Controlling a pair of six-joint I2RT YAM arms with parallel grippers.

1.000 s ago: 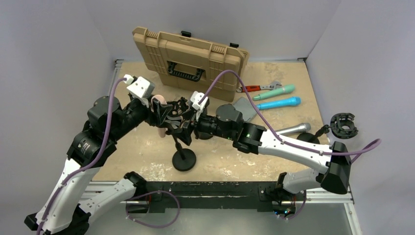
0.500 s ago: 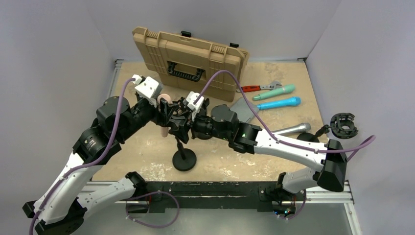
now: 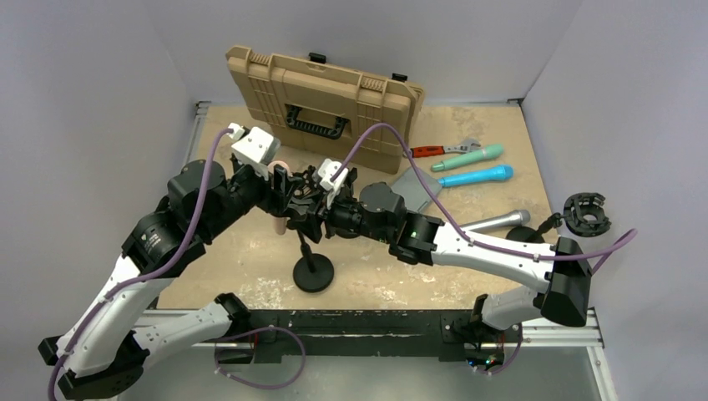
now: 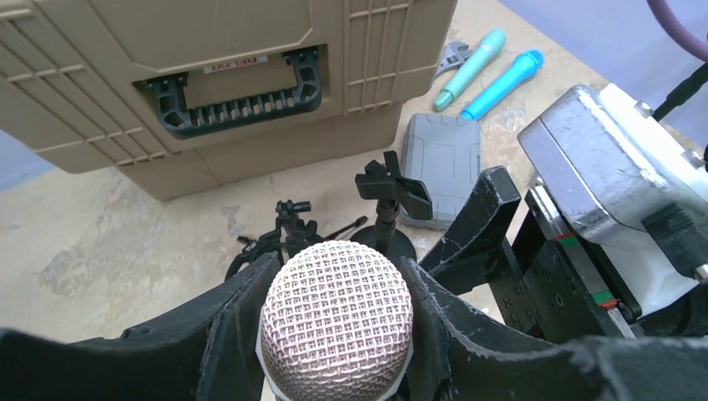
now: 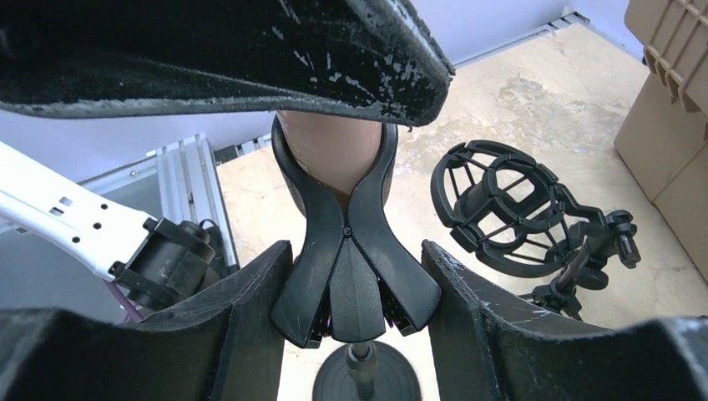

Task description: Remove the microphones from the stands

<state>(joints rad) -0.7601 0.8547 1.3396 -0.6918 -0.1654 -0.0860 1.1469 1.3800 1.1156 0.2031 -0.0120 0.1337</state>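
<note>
The microphone [image 4: 336,322] has a silver mesh head and a pinkish body [image 5: 327,154]. It stands upright in the black spring clip [image 5: 351,251] of the stand [image 3: 314,273], which has a round black base. My left gripper [image 4: 334,267] is shut on the microphone just under its head, one finger on each side. In the top view it [image 3: 280,188] comes in from the left. My right gripper [image 5: 355,259] comes from the right and is shut on the clip's two handles, below the microphone. In the top view both grippers meet over the stand's post.
A tan hard case [image 3: 321,104] leans at the back. Right of it lie a wrench [image 3: 441,149], a teal microphone [image 3: 467,157], a blue one [image 3: 476,176], a silver one [image 3: 499,220] and a grey box [image 3: 422,185]. A black shock mount [image 5: 501,209] stands near the clip.
My right gripper's jaws have closed in onto the clip's handles. The left arm shifted slightly right with the microphone still in its grip.
</note>
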